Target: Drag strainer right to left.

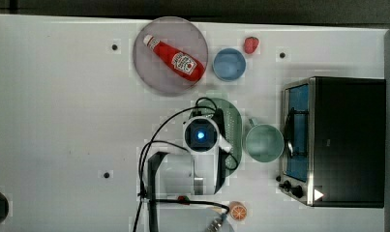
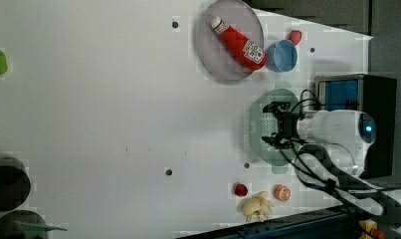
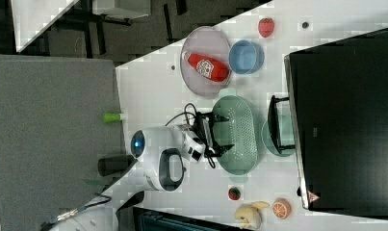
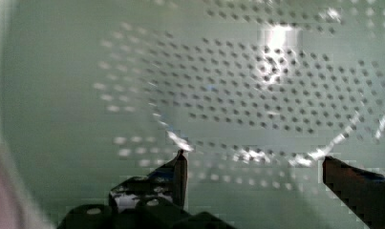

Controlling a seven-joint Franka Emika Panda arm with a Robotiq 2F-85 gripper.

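In the top view, the ketchup bottle (image 1: 175, 59) lies on a plate (image 1: 154, 77) at the left. The strainer (image 1: 233, 125) sits mid-desk beside the green mug (image 1: 264, 143). The gripper (image 2: 273, 130) hangs over the strainer's bowl, jaws apart.

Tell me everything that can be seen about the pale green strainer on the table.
The strainer is a pale mint-green oval bowl that looks like plastic, dotted with many small holes, with small tabs on its rim. It sits upright on the white table, between the grey plate and the green mug in the top view. The open tool hangs inside the bowl; whether it touches the bowl cannot be told.
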